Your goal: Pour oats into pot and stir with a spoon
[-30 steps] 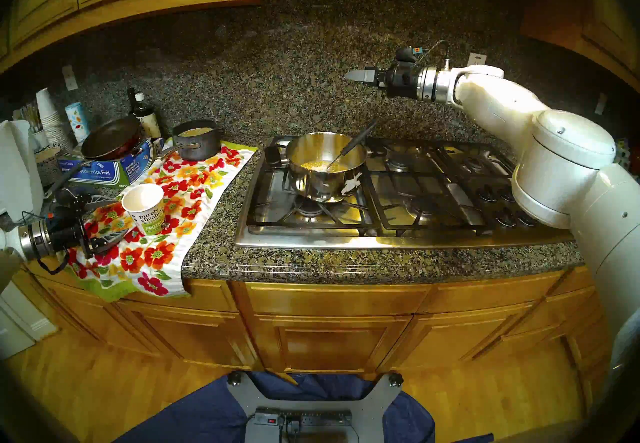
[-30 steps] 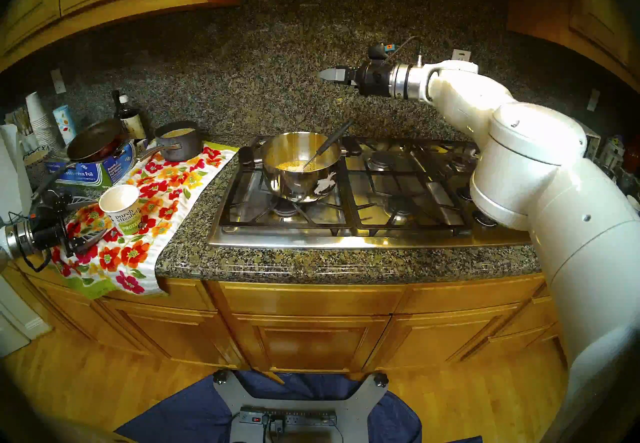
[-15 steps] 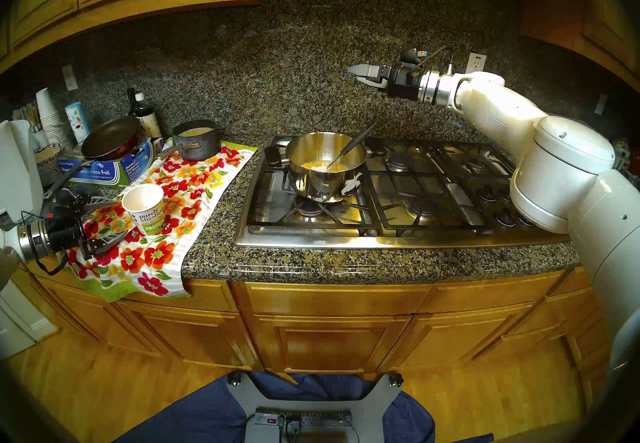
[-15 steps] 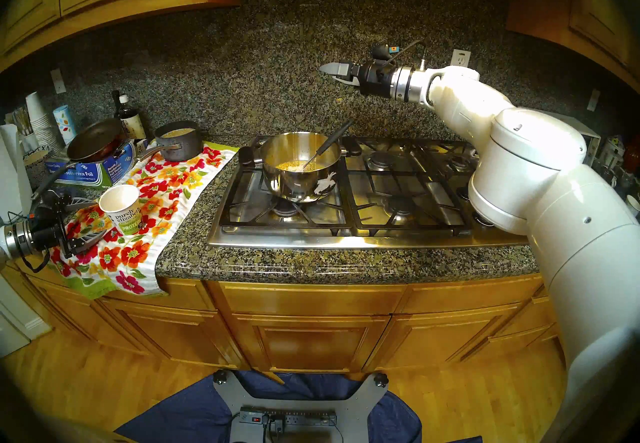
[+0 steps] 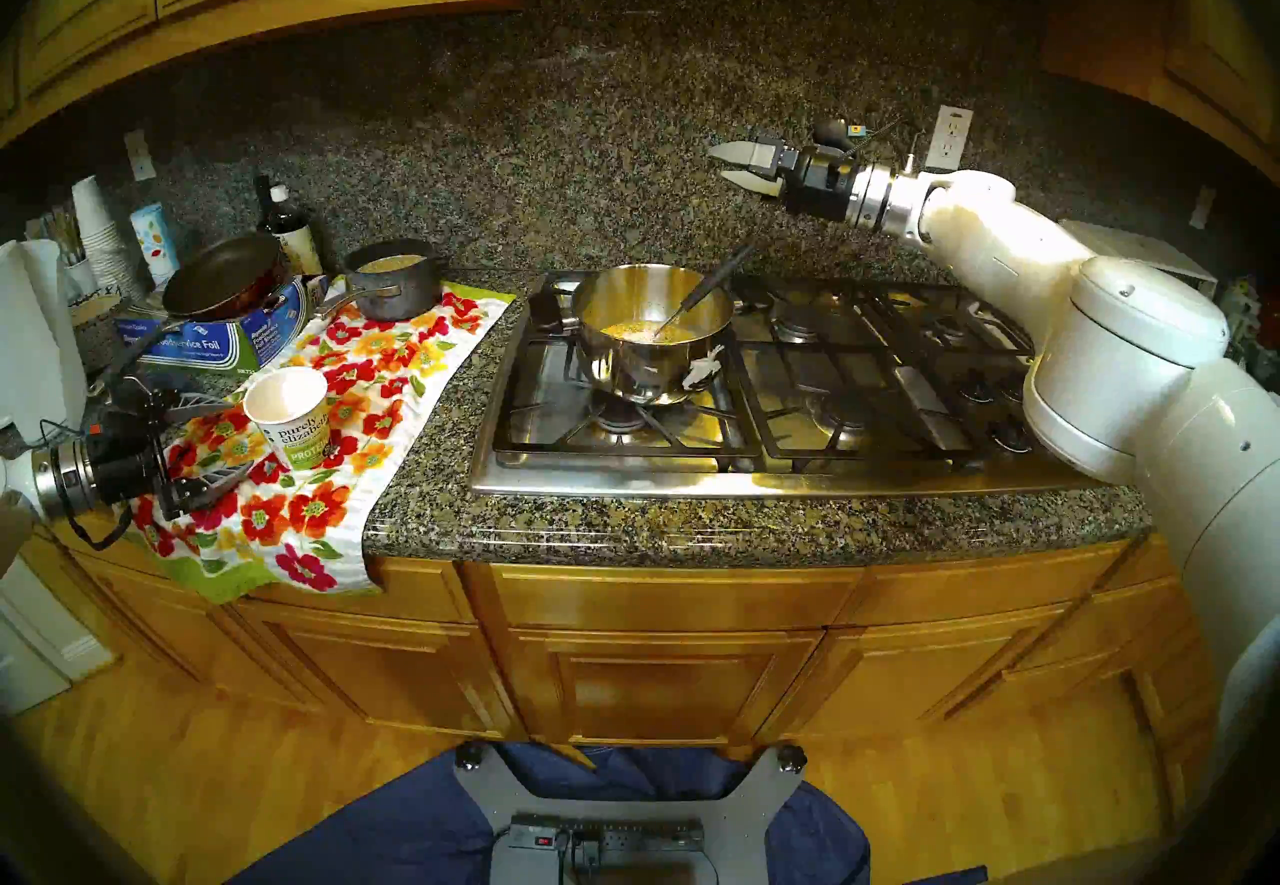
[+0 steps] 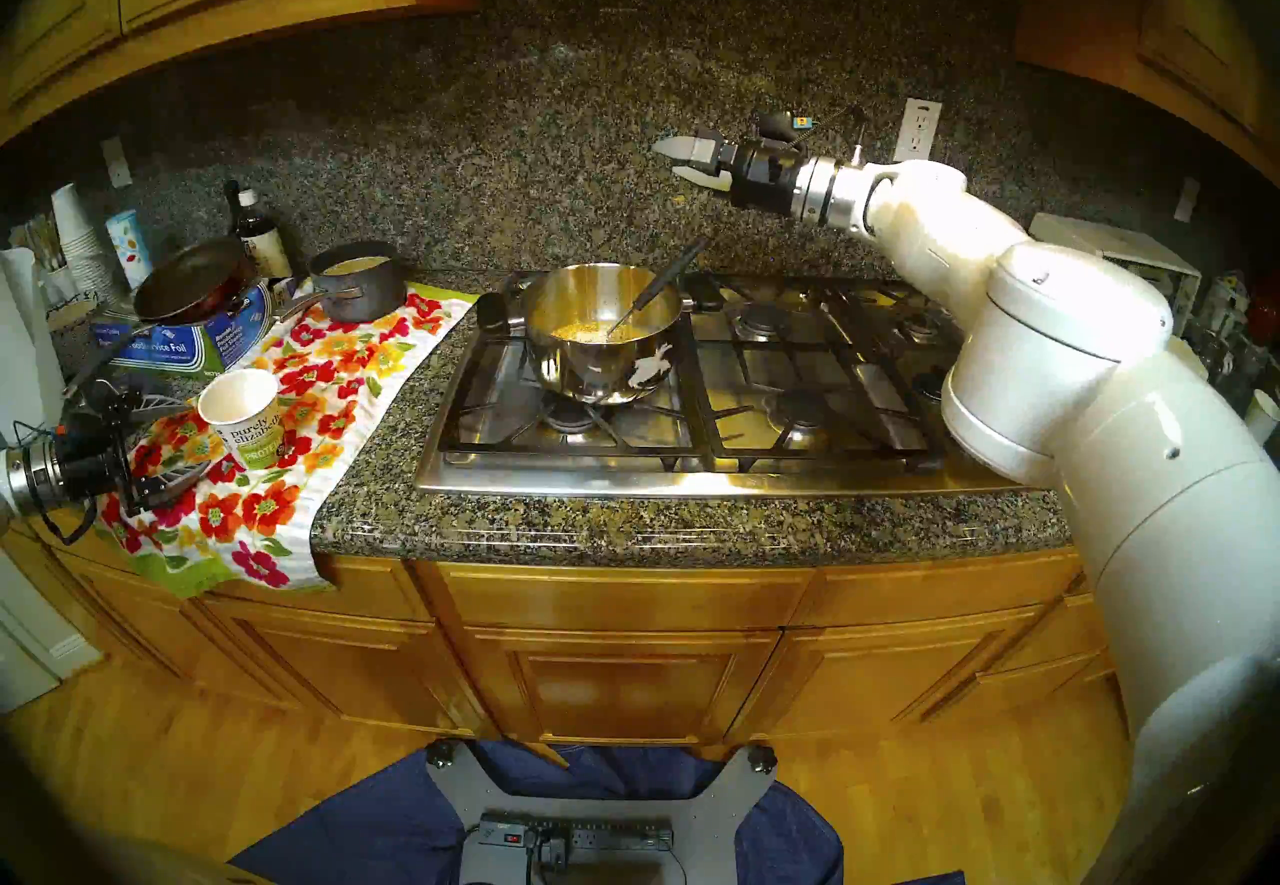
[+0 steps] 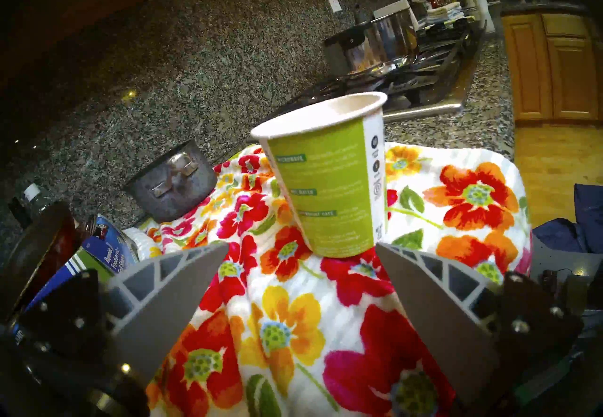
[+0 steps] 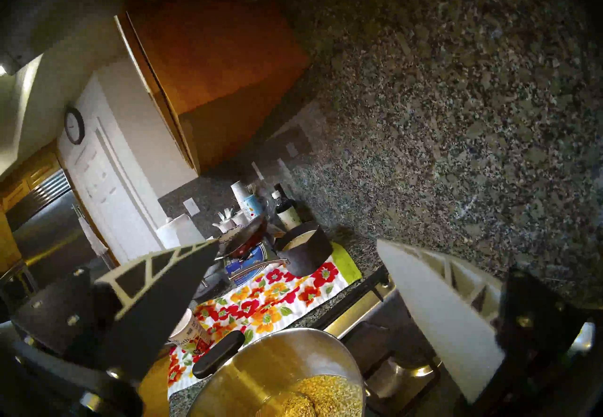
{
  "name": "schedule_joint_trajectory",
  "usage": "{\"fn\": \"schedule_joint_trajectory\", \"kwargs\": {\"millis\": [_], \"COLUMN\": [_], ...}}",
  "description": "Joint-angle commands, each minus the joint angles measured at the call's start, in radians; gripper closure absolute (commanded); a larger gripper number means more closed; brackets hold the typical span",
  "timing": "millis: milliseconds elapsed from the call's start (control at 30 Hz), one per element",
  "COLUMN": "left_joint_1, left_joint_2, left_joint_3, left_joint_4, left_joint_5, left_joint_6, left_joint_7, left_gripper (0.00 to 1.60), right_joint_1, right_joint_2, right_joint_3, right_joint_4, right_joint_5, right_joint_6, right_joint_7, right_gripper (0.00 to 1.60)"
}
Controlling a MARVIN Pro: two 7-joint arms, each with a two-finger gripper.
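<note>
The steel pot (image 5: pixel 644 371) stands on the front left burner with pale oats (image 5: pixel 634 329) in its bottom. The spoon (image 5: pixel 713 284) leans in it, dark handle against the far right rim, bowl down in the oats. My right gripper (image 5: pixel 719 163) is open and empty, high above and right of the pot; its wrist view shows the pot (image 8: pixel 277 367) and oats (image 8: pixel 313 396) below. The white and green paper cup (image 5: pixel 287 416) stands upright on the floral towel. My left gripper (image 5: pixel 239 437) is open just left of the cup (image 7: pixel 326 184), not touching it.
A floral towel (image 5: pixel 388 405) covers the counter left of the gas cooktop (image 5: pixel 831 392). A smaller dark grey pot (image 5: pixel 395 288), a black frying pan (image 5: pixel 221 284) on a foil box, bottles and stacked cups crowd the back left. The granite backsplash rises behind.
My right arm drew back to the right and slightly down, and its jaws now show apart. My left gripper stayed just left of the cup. Pot, spoon and cup stayed put.
</note>
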Motion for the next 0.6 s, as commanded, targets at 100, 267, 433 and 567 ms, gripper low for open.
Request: {"fn": "schedule_joint_trajectory", "kwargs": {"millis": [100, 267, 433, 567], "left_joint_1": [0.046, 0.073, 0.098, 0.118], "left_joint_2": [0.02, 0.021, 0.021, 0.021], "left_joint_3": [-0.085, -0.112, -0.138, -0.158], "left_joint_4": [-0.004, -0.007, -0.01, -0.013], "left_joint_5": [-0.024, -0.027, -0.029, -0.031], "left_joint_6": [0.004, 0.008, 0.011, 0.014], "left_joint_7": [-0.107, -0.112, -0.117, -0.12], "left_gripper": [0.0, 0.0, 0.0, 0.0], "right_joint_1": [-0.027, -0.03, -0.044, -0.048], "right_joint_2": [0.037, 0.043, 0.046, 0.047], "right_joint_3": [-0.01, -0.014, -0.01, -0.008], "right_joint_4": [-0.013, -0.019, -0.022, -0.027], "right_joint_5": [-0.01, -0.015, -0.012, -0.011], "right_joint_6": [-0.003, -0.006, -0.014, -0.018], "right_joint_7": [0.067, 0.081, 0.086, 0.09], "right_gripper": [0.0, 0.0, 0.0, 0.0]}}
